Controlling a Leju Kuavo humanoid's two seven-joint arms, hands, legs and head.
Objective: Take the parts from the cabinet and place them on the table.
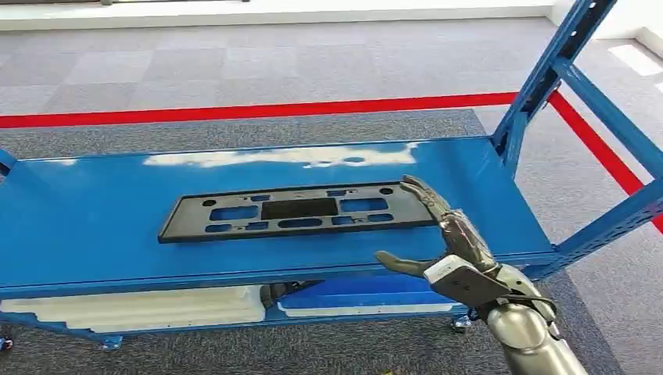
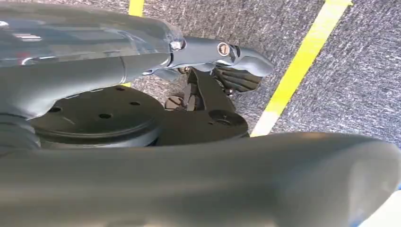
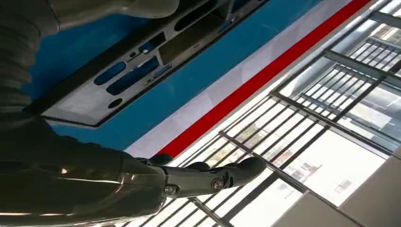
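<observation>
The right hand reaches in over the near edge of the blue shelf, its fingers stretched out and apart, grasping nothing; the fingertips lie at the right end of the part, touching it or just above it, which I cannot tell. The thumb hangs clear over the shelf's front lip. The left hand hangs low over grey carpet and a yellow line; whether its fingers are loose or closed I cannot tell.

The part, a long flat black frame with cut-outs, lies flat near the middle of the shelf, well in from every edge.

Risks, as I judge them: the frame is thin and flat on smooth paint, so fingers pressing from one end may merely push it away or spin it. Held by one end, its length would make it droop and slip. The blue post and slanted brace stand close to the right of the hand, so a lift swung that way could strike them.

Room is best to the left and straight back toward the robot. Beyond the shelf lie carpet and a red line.
</observation>
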